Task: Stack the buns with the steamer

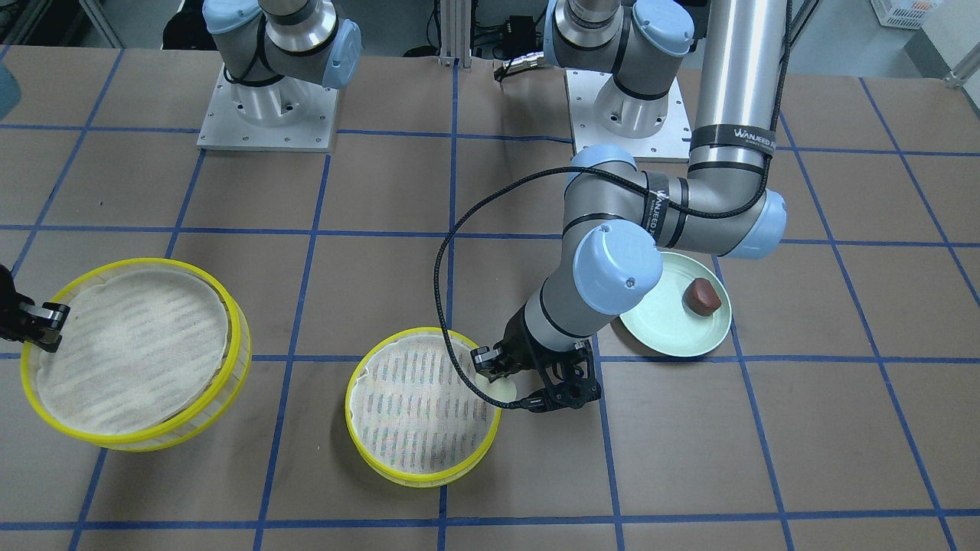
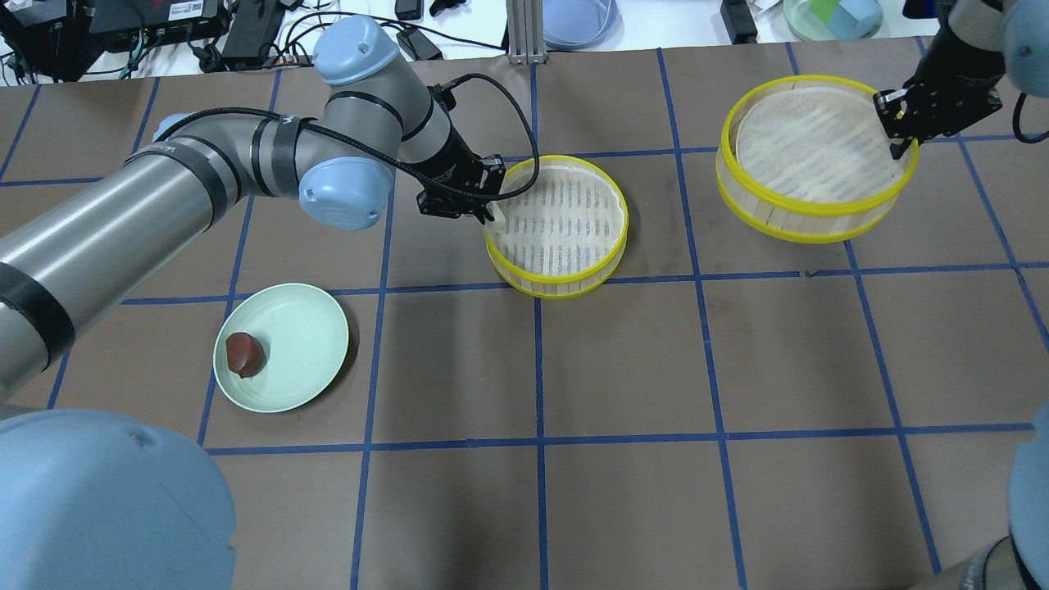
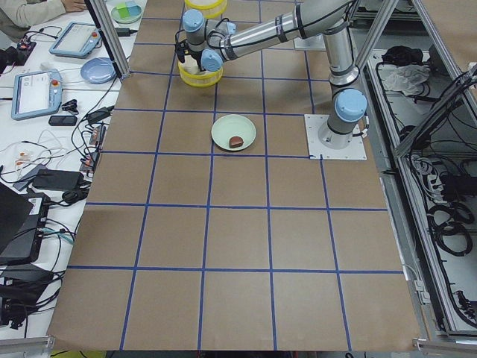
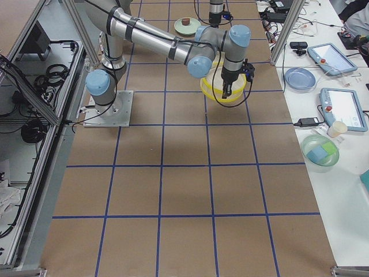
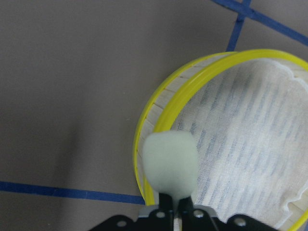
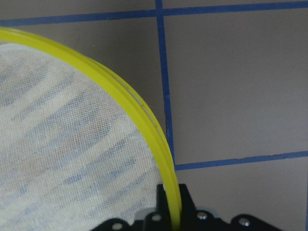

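Observation:
My left gripper [image 2: 492, 215] is shut on the cream-white bun [image 5: 171, 163] and holds it over the rim of the middle steamer tray [image 2: 559, 225], which rests on the table. The bun also shows in the front view [image 1: 499, 385]. My right gripper [image 2: 901, 131] is shut on the yellow rim of the second steamer tray [image 2: 811, 156] and holds it tilted above the table; its rim curves across the right wrist view [image 6: 144, 125]. The dark reddish-brown bun [image 2: 244, 354] lies on the mint-green plate [image 2: 303, 344].
A black cable loops from my left wrist over the table beside the middle tray [image 1: 444, 260]. The two arm bases [image 1: 268, 115] stand at the robot's side of the table. Clutter and dishes lie on the bench beyond the table [image 2: 574, 16].

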You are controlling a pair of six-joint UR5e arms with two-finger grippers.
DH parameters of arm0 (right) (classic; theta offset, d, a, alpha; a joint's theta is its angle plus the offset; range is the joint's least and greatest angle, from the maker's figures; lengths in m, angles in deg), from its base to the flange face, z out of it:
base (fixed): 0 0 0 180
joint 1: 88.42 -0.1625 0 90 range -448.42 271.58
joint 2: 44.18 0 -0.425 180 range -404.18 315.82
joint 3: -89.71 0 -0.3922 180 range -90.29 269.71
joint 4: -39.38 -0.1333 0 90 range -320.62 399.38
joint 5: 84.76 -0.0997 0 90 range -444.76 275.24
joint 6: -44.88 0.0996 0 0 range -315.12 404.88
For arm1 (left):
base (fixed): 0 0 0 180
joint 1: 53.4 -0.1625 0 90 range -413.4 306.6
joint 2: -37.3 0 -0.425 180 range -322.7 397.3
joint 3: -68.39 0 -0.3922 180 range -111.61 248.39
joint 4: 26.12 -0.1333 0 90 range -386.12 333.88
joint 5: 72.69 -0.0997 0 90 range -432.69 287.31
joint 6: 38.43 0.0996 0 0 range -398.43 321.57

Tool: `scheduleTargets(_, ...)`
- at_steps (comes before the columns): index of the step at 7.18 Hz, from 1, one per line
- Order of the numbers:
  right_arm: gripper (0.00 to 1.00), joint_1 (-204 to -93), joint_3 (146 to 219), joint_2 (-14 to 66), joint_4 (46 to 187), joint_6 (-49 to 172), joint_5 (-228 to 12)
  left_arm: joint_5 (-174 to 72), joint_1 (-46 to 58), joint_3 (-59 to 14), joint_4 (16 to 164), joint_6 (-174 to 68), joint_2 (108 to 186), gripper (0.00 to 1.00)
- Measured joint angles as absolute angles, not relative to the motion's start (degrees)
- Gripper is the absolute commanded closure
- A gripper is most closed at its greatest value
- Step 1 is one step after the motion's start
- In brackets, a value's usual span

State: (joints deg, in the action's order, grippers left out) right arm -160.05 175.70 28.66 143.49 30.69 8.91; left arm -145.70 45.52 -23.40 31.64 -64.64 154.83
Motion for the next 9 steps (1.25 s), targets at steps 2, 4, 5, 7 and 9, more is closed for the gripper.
scheduleTargets(2, 1.00, -161.49, 175.90, 29.00, 143.67, 31.73, 9.18, -145.57, 46.73, -23.53, 31.29, -65.06, 155.10, 1.00)
scheduleTargets(4, 1.00, -162.01, 175.99, 30.20, 144.06, 32.29, 9.17, -145.50, 47.10, -23.58, 31.28, -65.18, 155.20, 0.30)
scheduleTargets(5, 1.00, -162.17, 176.01, 30.46, 144.02, 32.41, 8.97, -145.48, 47.12, -23.73, 31.29, -65.17, 155.21, 0.01)
scheduleTargets(7, 1.00, -162.30, 176.02, 30.56, 143.97, 32.62, 8.71, -145.44, 47.14, -23.54, 31.32, -65.46, 155.13, 0.00)
scheduleTargets(9, 1.00, -162.33, 176.02, 30.60, 144.13, 32.70, 8.71, -145.14, 47.15, -23.25, 31.34, -67.13, 155.00, 0.02)
